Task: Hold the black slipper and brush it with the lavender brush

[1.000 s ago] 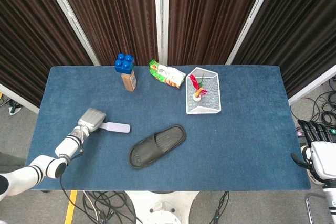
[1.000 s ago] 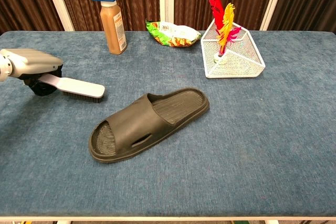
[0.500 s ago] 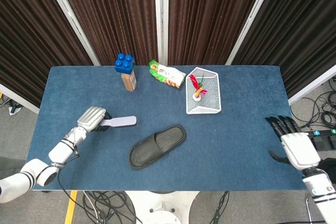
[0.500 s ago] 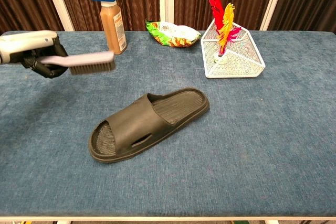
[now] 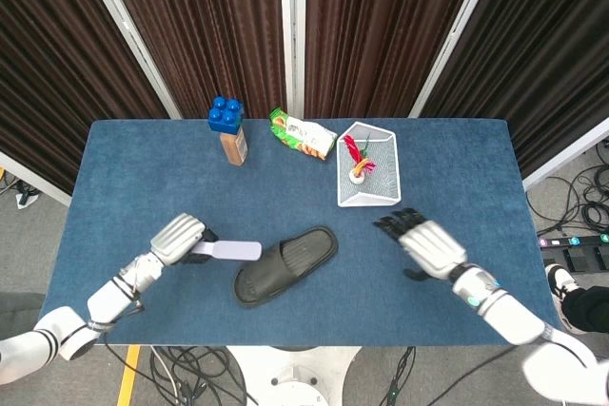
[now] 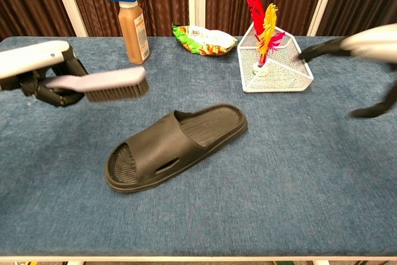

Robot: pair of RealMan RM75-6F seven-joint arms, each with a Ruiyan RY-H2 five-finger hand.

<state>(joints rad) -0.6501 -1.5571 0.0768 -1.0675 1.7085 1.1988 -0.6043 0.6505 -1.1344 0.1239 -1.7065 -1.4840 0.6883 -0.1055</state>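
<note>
The black slipper (image 5: pixel 285 264) (image 6: pixel 175 146) lies flat near the table's front middle, toe toward the left front. My left hand (image 5: pixel 179 239) (image 6: pixel 38 71) holds the lavender brush (image 5: pixel 232 251) (image 6: pixel 111 85) by its handle, bristles down, in the air just left of the slipper. To the right of the slipper my right hand (image 5: pixel 423 242) (image 6: pixel 366 54) hangs above the table with fingers spread and nothing in it. It is apart from the slipper.
At the back stand a brown bottle with a blue block cap (image 5: pixel 229 129) (image 6: pixel 131 17), a snack bag (image 5: pixel 303 133) (image 6: pixel 205 38) and a white wire basket (image 5: pixel 377 187) (image 6: pixel 279 72) with red and yellow feathers. The blue table's front edge (image 5: pixel 314 341) is close to the slipper.
My left hand has lifted the brush off the table and carried it right toward the slipper. My right hand has swung in from the table's right edge to near the slipper.
</note>
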